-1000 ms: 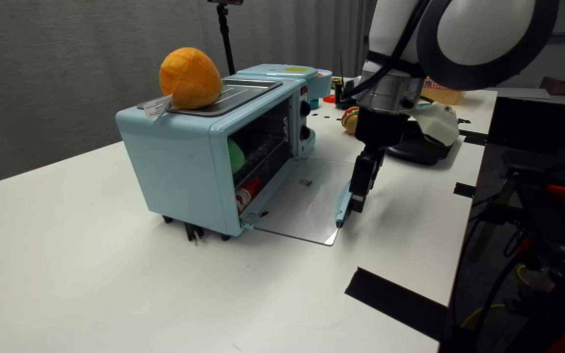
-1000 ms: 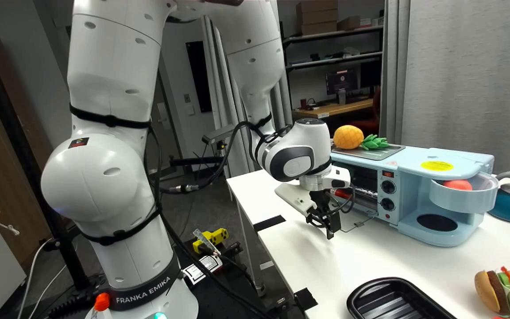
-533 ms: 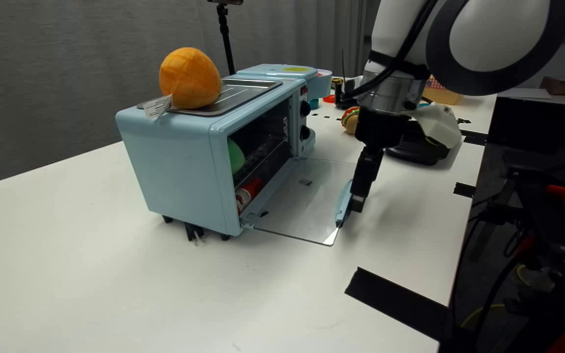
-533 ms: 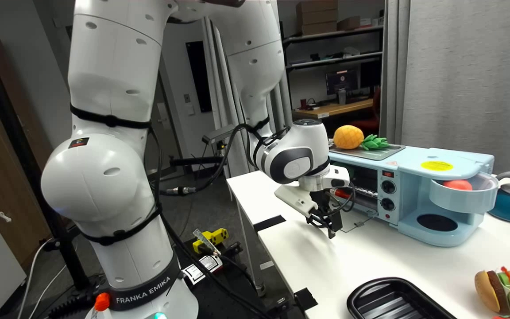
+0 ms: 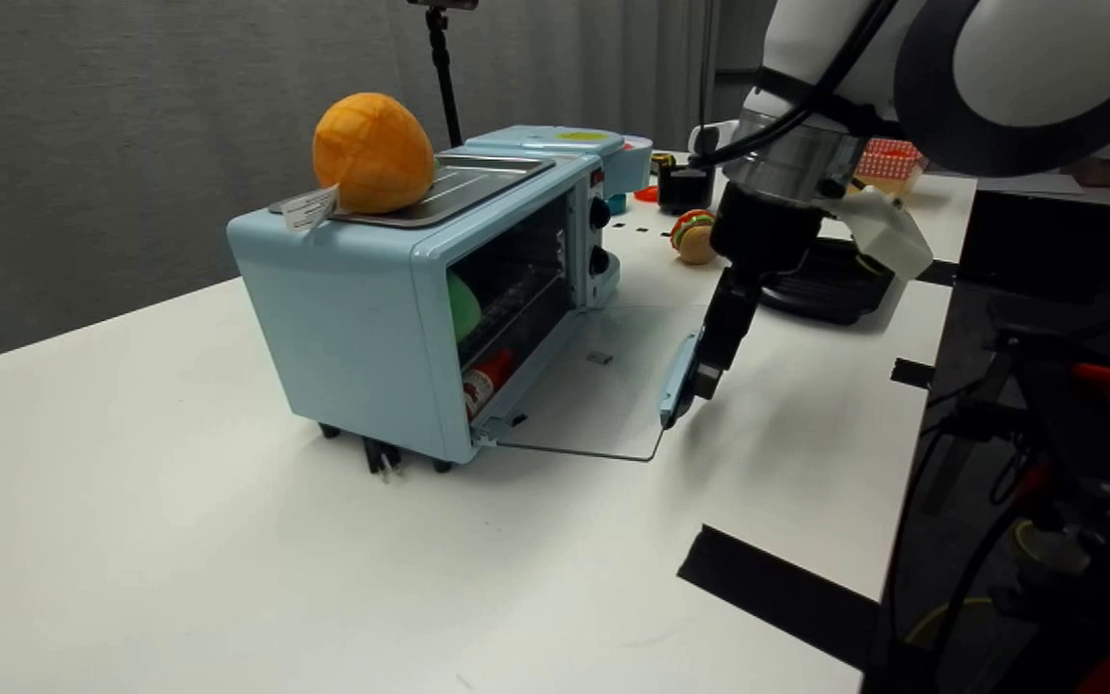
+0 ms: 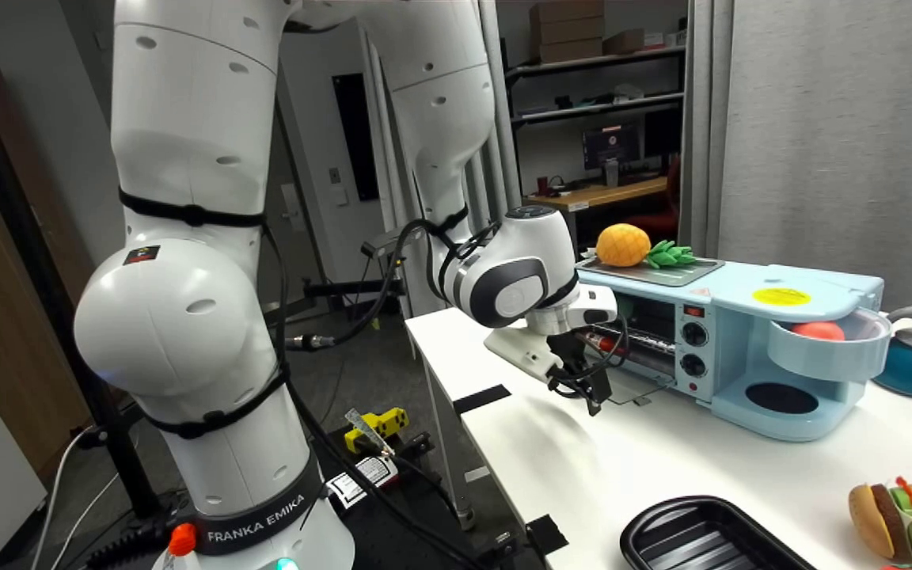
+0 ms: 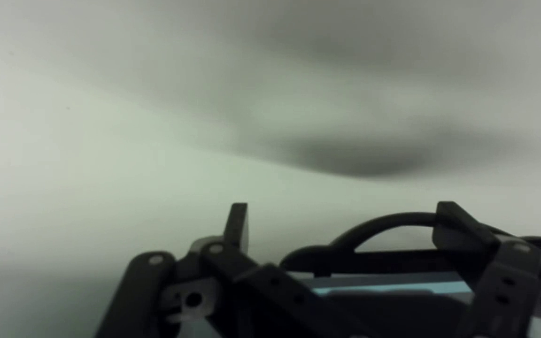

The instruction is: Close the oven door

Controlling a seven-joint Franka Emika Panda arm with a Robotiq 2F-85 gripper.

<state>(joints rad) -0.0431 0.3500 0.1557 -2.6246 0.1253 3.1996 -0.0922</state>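
Note:
The oven door (image 5: 603, 386), a clear panel with a pale blue handle strip (image 5: 678, 381), hangs open from the light-blue toy oven (image 5: 343, 328). Its front edge is tilted slightly above the table. In the other exterior picture only a little of the door's corner (image 6: 642, 400) shows beside the gripper. My gripper (image 5: 701, 387) is at the door's outer edge, against the handle strip; it also shows in an exterior view (image 6: 595, 402). In the wrist view my gripper (image 7: 343, 220) is open, its fingers wide apart. A dark arched cable (image 7: 383, 260) lies across between them, partly behind one finger.
A plush pineapple (image 5: 372, 154) lies on the oven's metal top tray (image 5: 488, 178). A green thing (image 5: 462, 308) and a red bottle (image 5: 489, 378) are inside the oven. A black tray (image 6: 701, 538) and a toy burger (image 6: 899, 522) are on the table.
The door's front edge has risen a little from the table. My gripper has tilted and moved slightly up with it, and the arm above has swung away from the oven.

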